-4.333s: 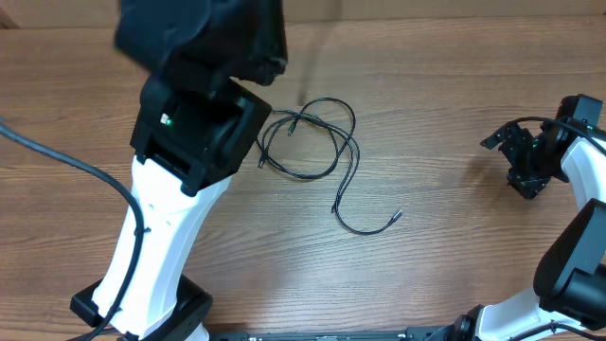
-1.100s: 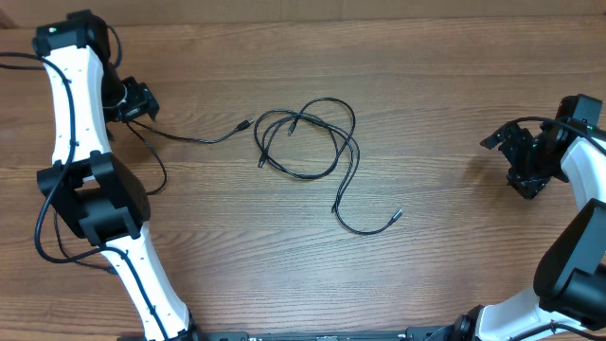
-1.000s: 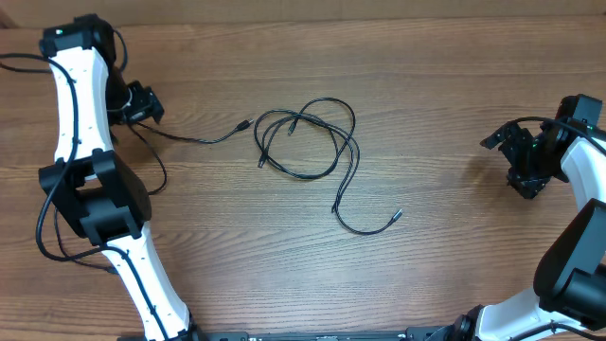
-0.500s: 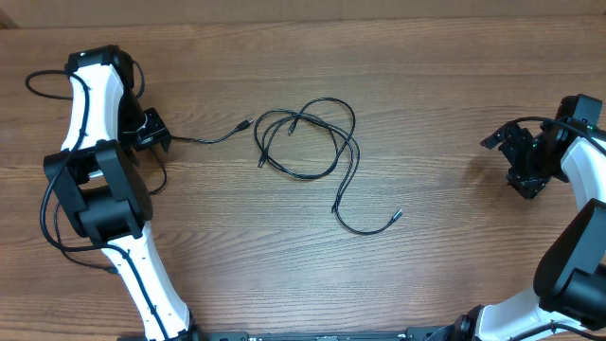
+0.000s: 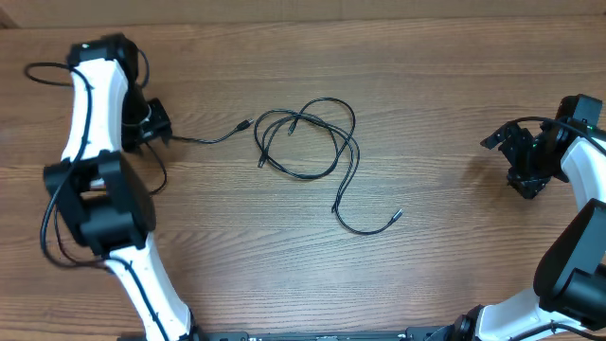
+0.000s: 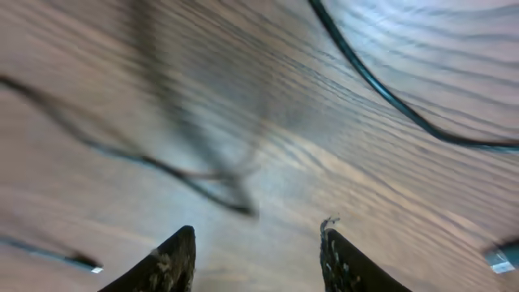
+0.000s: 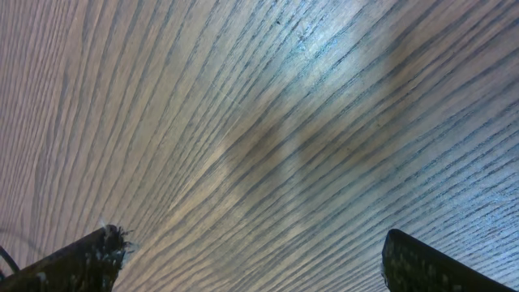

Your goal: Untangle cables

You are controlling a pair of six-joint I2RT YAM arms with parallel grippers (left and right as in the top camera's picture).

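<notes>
Across the brown wood-grain table (image 5: pixel 454 275), thin black cables (image 5: pixel 348 144) lie loosely looped.

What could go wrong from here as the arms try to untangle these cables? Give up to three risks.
1. The cables cross several times in one loop; pulling a single strand may tighten the crossings instead of freeing them.
2. The left gripper is open and its wrist view is blurred, so a grasp on such a thin cord could miss.
3. The right gripper is open over bare table, far from the loop; with nothing pinning it, the bundle may drag.
</notes>
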